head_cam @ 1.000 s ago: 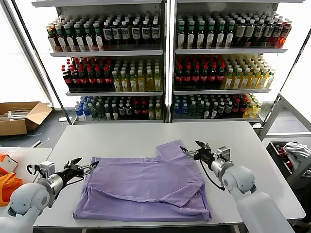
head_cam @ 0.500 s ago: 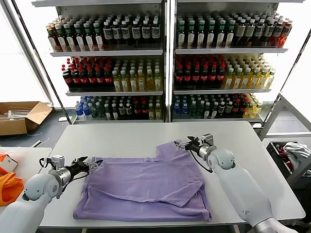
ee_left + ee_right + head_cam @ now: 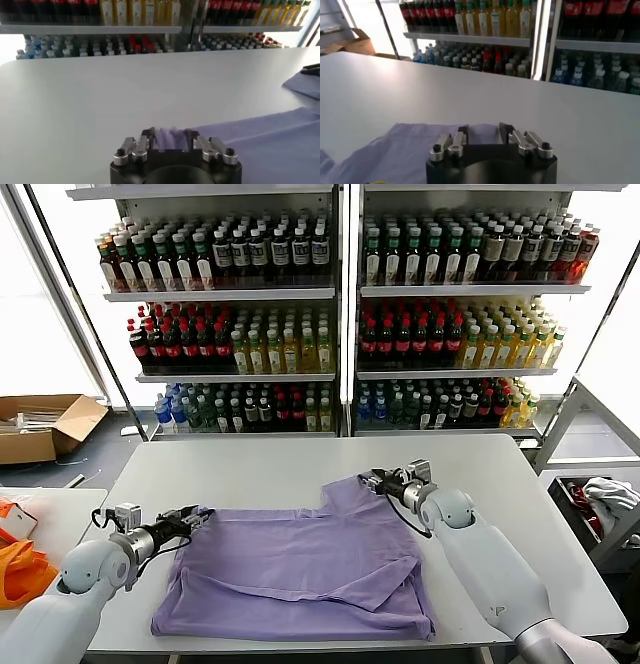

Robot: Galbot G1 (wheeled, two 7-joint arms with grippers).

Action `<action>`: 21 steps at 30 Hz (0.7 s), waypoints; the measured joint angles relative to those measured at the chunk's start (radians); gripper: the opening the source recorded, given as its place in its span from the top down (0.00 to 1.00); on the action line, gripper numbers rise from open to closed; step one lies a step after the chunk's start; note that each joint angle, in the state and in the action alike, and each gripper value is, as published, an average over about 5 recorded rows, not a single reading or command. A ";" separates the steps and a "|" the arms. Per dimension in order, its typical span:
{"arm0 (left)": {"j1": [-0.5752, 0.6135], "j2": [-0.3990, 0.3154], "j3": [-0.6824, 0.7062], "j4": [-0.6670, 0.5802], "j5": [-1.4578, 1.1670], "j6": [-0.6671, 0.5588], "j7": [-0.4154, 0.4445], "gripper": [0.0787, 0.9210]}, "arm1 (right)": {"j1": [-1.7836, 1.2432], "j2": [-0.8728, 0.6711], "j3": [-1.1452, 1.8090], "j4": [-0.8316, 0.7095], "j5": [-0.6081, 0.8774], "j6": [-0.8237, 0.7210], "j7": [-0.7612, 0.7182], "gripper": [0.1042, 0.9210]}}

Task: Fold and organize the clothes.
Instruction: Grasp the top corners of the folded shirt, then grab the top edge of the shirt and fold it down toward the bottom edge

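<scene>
The clothes, a lavender T-shirt [image 3: 300, 559], lie spread flat on the white table [image 3: 250, 469], one sleeve pointing to the far side. My left gripper [image 3: 200, 516] is at the shirt's far-left corner. In the left wrist view its fingers [image 3: 149, 137] have drawn in on a bunched fold of the lavender fabric [image 3: 260, 135]. My right gripper [image 3: 372, 480] is at the far end of the sleeve. In the right wrist view the right gripper [image 3: 484, 131] is closing on the sleeve's edge [image 3: 405, 145], which rises slightly between the jaws.
Drink shelves [image 3: 340, 314] packed with bottles stand behind the table. A cardboard box [image 3: 40, 424] lies on the floor at the far left. An orange bag [image 3: 15, 569] sits on a side surface to the left. A bin with cloth [image 3: 600, 499] stands on the right.
Both arms have moved inward onto the shirt: the left to its corner, the right up to the sleeve's end. Both grippers have gone from wide open to closing on the fabric.
</scene>
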 measured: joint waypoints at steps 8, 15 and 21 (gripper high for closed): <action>0.009 -0.003 0.002 -0.010 -0.001 0.000 0.001 0.89 | -0.046 -0.017 0.026 0.085 0.038 -0.020 0.013 0.98; 0.012 0.004 -0.002 -0.028 -0.009 0.001 -0.005 0.99 | -0.069 -0.033 0.070 0.167 0.103 -0.034 0.029 1.00; 0.027 0.023 -0.023 -0.071 -0.022 0.010 -0.010 0.99 | -0.099 -0.048 0.111 0.252 0.169 -0.055 0.044 1.00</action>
